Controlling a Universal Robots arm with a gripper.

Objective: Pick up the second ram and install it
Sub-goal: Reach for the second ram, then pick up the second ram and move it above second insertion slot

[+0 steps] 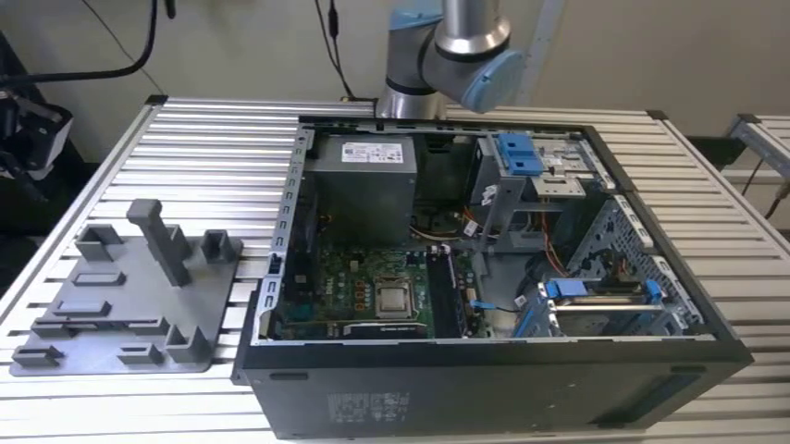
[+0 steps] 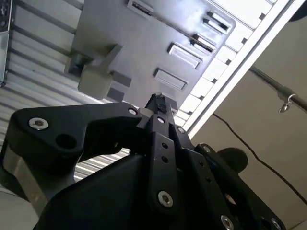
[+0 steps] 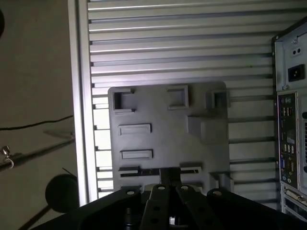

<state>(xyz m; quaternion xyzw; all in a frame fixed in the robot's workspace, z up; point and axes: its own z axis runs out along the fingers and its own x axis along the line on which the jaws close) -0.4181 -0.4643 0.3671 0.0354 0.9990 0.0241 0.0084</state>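
We are looking at a slatted metal table (image 3: 182, 48) carrying a grey holder tray (image 3: 168, 139) straight ahead of the gripper (image 2: 158, 104) and an open computer case (image 3: 290, 120) off to its side.

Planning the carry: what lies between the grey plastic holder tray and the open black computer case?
Bare slatted metal table, seen in the exterior view.

the exterior view looks down from high over the near side of the slatted table (image 1: 210, 139), facing the arm base (image 1: 408, 97) at the far edge, with the grey holder tray (image 1: 124, 314) on the exterior view's left. the first wrist view looks straight down on that tray from well above; the second wrist view meets it obliquely, past the gripper (image 2: 158, 104). all three share tray and table.
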